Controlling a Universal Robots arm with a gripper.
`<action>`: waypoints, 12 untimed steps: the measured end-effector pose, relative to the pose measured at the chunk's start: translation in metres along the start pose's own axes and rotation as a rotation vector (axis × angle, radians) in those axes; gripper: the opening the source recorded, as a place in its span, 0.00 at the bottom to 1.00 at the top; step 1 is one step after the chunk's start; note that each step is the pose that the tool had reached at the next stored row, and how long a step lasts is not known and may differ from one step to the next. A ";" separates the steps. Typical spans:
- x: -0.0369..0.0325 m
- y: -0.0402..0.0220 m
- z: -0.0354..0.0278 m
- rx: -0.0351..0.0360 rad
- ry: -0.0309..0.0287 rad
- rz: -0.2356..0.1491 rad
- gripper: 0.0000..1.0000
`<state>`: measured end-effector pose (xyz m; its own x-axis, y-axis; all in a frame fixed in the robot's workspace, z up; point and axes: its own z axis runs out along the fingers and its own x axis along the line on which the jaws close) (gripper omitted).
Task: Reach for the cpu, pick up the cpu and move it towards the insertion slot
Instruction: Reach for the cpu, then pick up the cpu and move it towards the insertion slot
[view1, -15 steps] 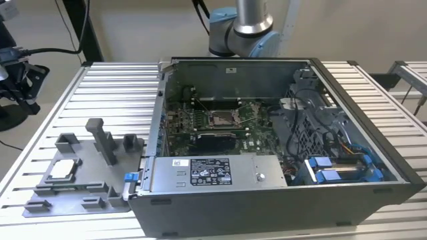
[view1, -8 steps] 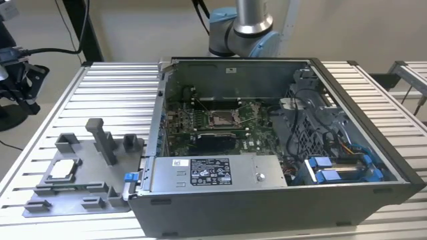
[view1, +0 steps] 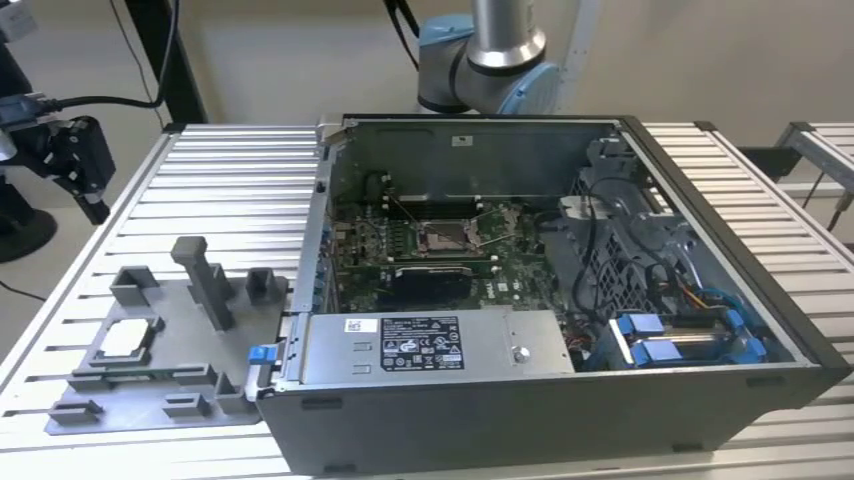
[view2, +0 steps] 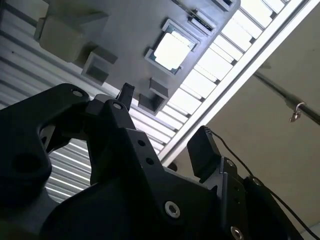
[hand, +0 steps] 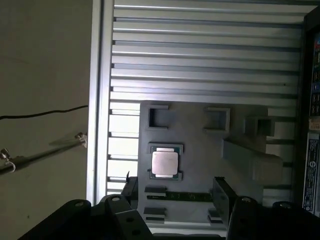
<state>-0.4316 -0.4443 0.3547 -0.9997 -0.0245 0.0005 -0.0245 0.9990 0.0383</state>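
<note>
**Presently: gripper (hand: 175, 189) spread and empty, cpu (hand: 164, 163) ahead of it**

In the first wrist view I read the gripper as spread, its fingers (hand: 220, 192) holding nothing. The cpu lies beyond the fingertips, not touching them, close to the centre line between the two, flat in its seat on the fixture plate (hand: 200, 150). It is square, so no long axis governs the approach. Farther off, the exterior view shows the insertion slot (view1: 445, 236) inside the open computer case (view1: 534, 420), well apart from the cpu.

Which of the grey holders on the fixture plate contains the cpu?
The low square holder toward the exterior view's left; only it has the silvery cpu lying flat inside.
</note>
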 end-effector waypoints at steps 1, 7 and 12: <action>0.0000 0.0000 0.0000 0.0000 0.0000 0.000 1.00; 0.0002 -0.0001 0.0012 -0.0001 -0.0002 -0.001 1.00; 0.0013 -0.0001 0.0059 0.0000 0.0001 -0.001 1.00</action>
<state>-0.4330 -0.4443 0.3488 -0.9997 -0.0253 0.0006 -0.0252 0.9989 0.0383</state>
